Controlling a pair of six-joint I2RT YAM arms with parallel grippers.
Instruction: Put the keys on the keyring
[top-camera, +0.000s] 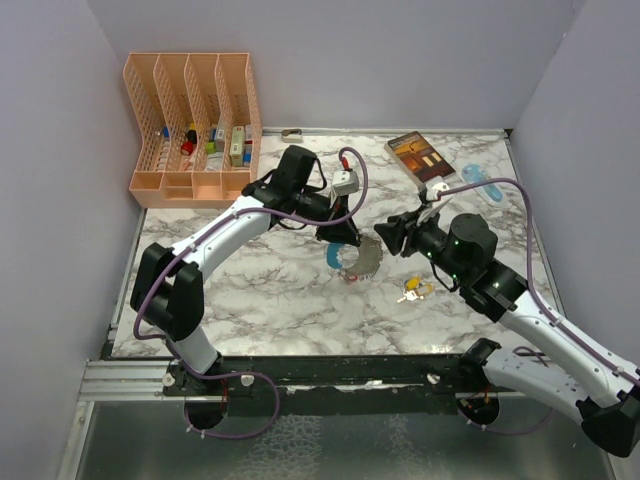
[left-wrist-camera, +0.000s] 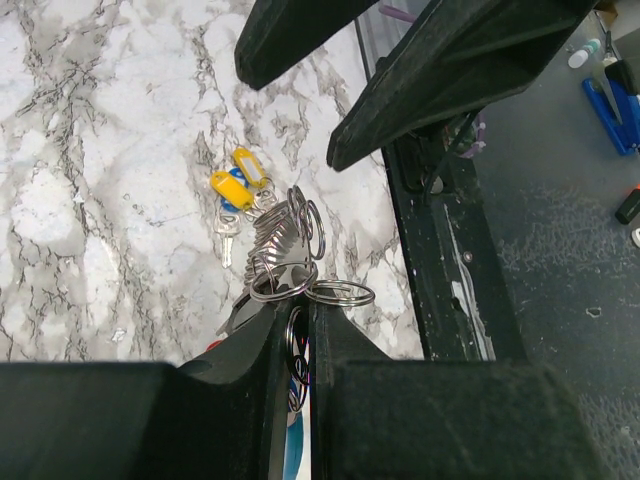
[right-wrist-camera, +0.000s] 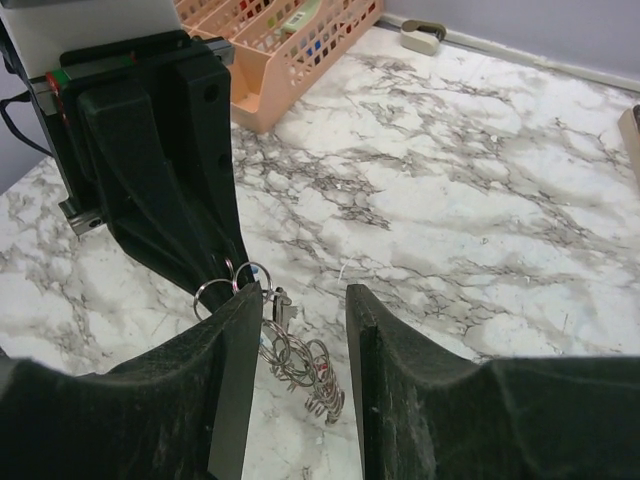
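The keyring, a bunch with a light-blue curved piece, a red tag and fanned grey metal pieces, hangs well above the marble table at its middle. My left gripper is shut on one of its thin rings, and the left fingers pinch the wire. My right gripper stands open just right of the bunch, with the dangling rings still beyond its fingertips, which do not grip them. The keys with yellow tags lie on the table near the front, and they also show in the left wrist view.
An orange desk organiser with small items stands at the back left. A brown book and a light-blue object lie at the back right. A small holder sits by the back wall.
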